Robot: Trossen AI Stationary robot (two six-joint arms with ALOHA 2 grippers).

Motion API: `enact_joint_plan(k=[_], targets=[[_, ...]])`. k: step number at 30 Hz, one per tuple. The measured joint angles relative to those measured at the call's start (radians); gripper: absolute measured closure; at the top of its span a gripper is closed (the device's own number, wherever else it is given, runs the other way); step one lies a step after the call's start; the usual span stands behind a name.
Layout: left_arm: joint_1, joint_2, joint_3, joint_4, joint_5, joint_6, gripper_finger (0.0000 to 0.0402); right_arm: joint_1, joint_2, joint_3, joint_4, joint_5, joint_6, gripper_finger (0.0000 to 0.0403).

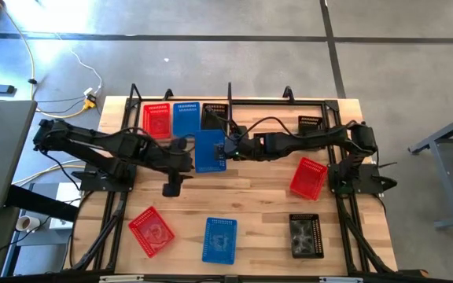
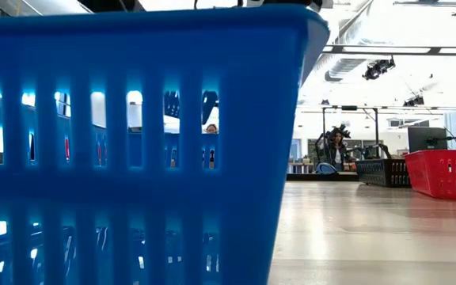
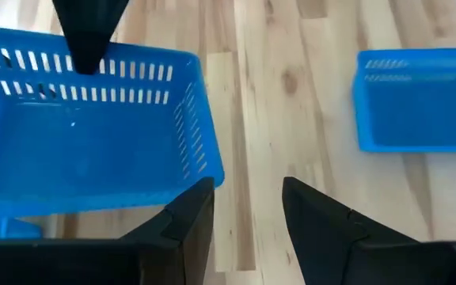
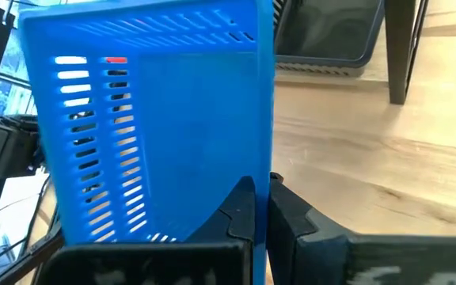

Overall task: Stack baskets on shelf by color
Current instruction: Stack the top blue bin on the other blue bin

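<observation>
On the shelf at the table's far side, a red basket, a blue basket and a black basket stand in a row. A further black one sits to the right. My right gripper is shut on another blue basket just in front of the shelf. My left gripper is open at that basket's left side; I see no touch. Loose on the table lie two red, one blue and one black basket. My right gripper pinches the blue basket's right-hand wall at its rim, one finger inside the basket and one outside. The fingers reach in slanting down from the table's right. Whether the basket's floor is clear of the table cannot be told.
The shelf's black tubing and its upright post stand close behind the held basket. The near blue basket blocks most of the low view; beside it show the red and black baskets. Bare wood lies mid-table.
</observation>
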Motion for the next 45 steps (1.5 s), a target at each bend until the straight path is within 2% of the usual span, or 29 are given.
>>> enact_joint_plan(k=[4,10,17,21,29,35,41,45], targets=[[0.000,0.053,-0.001,0.022,-0.066,0.016,0.0261,-0.006,0.000,0.000,0.000,0.009,0.000,0.0403],[0.000,0.095,0.000,0.074,-0.082,0.026,0.0261,-0.020,0.000,0.000,0.001,0.015,0.000,0.0403],[0.000,0.135,0.000,0.110,-0.149,0.111,0.0261,-0.031,0.000,0.000,0.021,0.009,0.015,0.0403],[0.000,0.170,0.000,0.106,-0.168,0.134,0.0261,-0.031,0.000,0.000,0.040,0.004,0.015,0.0403],[0.002,0.221,0.000,0.088,-0.276,0.127,0.0265,-0.022,0.000,0.000,0.071,-0.012,0.008,0.0403],[0.008,0.222,0.000,0.091,-0.272,0.115,0.0299,-0.015,0.000,0.000,0.068,-0.011,-0.001,0.0403],[0.008,0.222,0.000,0.089,-0.249,0.152,0.0383,-0.016,0.000,-0.001,0.068,-0.011,-0.020,0.0403],[0.008,0.221,0.000,0.088,-0.239,0.153,0.0390,-0.016,0.000,-0.002,0.068,-0.017,-0.050,0.0401]])
